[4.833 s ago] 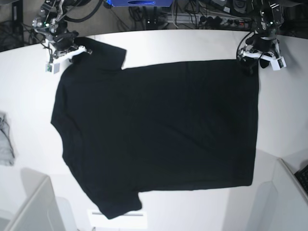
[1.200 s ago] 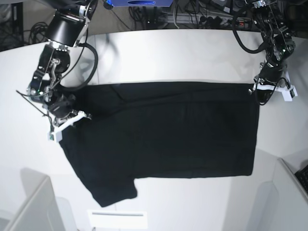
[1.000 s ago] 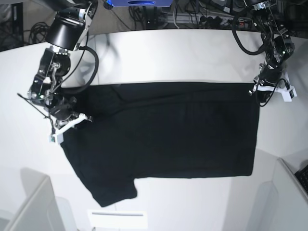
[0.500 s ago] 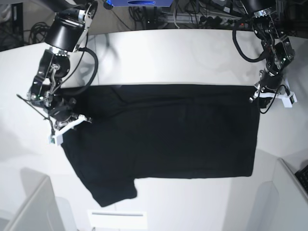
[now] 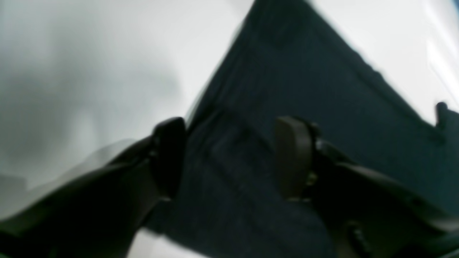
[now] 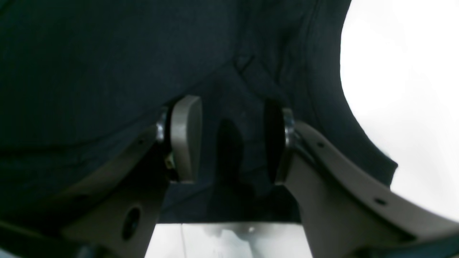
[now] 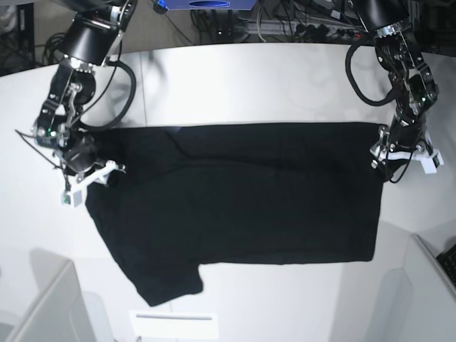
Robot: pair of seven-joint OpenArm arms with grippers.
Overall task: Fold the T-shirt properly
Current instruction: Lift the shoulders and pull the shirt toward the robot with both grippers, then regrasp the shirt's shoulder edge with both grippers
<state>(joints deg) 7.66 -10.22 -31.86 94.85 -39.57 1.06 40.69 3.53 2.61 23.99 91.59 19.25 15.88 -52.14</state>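
The black T-shirt (image 7: 242, 199) lies on the white table (image 7: 271, 78) with its far part folded over, leaving a straight far edge. At the shirt's left end my right gripper (image 7: 89, 182) hovers over the sleeve area. In the right wrist view the right gripper (image 6: 229, 139) is open, with dark cloth (image 6: 107, 53) lying flat below the gap. My left gripper (image 7: 404, 155) stands at the shirt's far right corner. The blurred left wrist view shows the left gripper (image 5: 229, 154) open above that corner of the cloth (image 5: 294, 71), pinching nothing.
Grey bin walls stand at the front left (image 7: 50, 306) and front right (image 7: 427, 285) corners. A white label (image 7: 172, 317) lies at the table's front edge below the sleeve. Cables and equipment (image 7: 299, 21) crowd the back beyond the table.
The right gripper has gone from shut to open and let go of the folded edge. The right gripper moved well toward the front; the left gripper also moved well toward the front.
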